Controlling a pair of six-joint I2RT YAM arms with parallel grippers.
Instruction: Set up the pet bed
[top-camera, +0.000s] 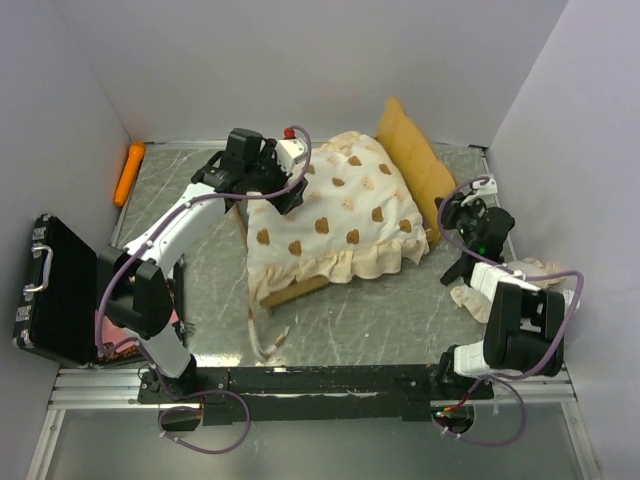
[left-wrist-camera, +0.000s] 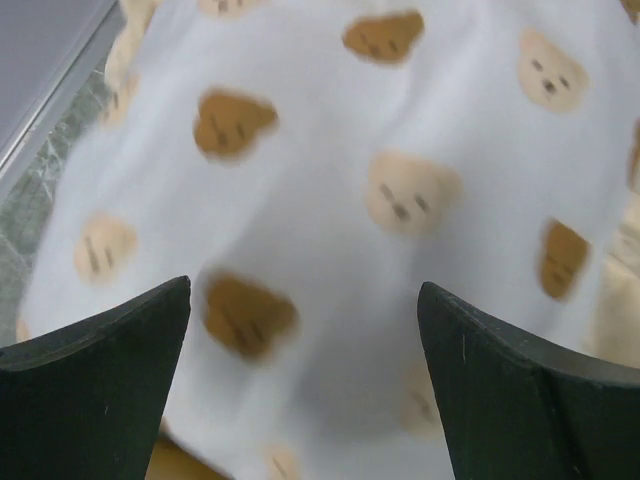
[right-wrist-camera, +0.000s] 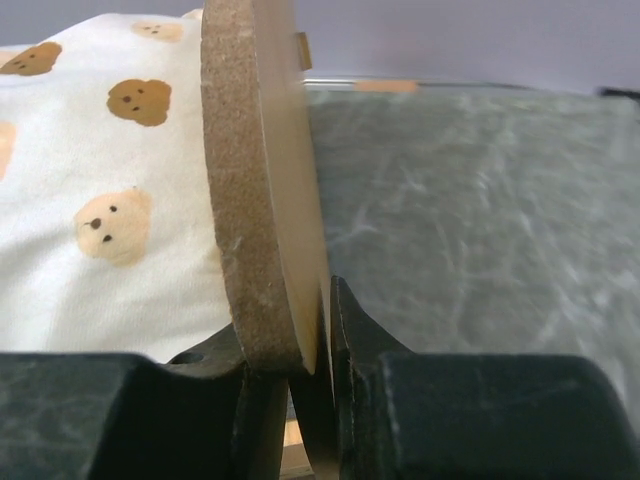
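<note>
The pet bed's light-wood frame (top-camera: 300, 290) stands mid-table with its tan headboard (top-camera: 415, 160) toward the back right. The cream bear-print mattress (top-camera: 335, 215) lies draped over the frame, its ruffle hanging over the near side. My left gripper (top-camera: 285, 185) hovers over the mattress's left end; in the left wrist view the gripper (left-wrist-camera: 305, 283) is open, with the mattress (left-wrist-camera: 330, 150) close below and nothing between the fingers. My right gripper (top-camera: 450, 215) is shut on the headboard's edge (right-wrist-camera: 260, 180), with the mattress (right-wrist-camera: 90, 200) just beyond. A cream ruffled pillow (top-camera: 475, 300) lies by the right arm.
An open black hard case (top-camera: 55, 290) with a handle stands at the left edge. An orange carrot-shaped toy (top-camera: 130, 172) lies by the back-left wall. White walls close in the table on three sides. A loose cream strap (top-camera: 265, 340) trails on the table in front of the bed.
</note>
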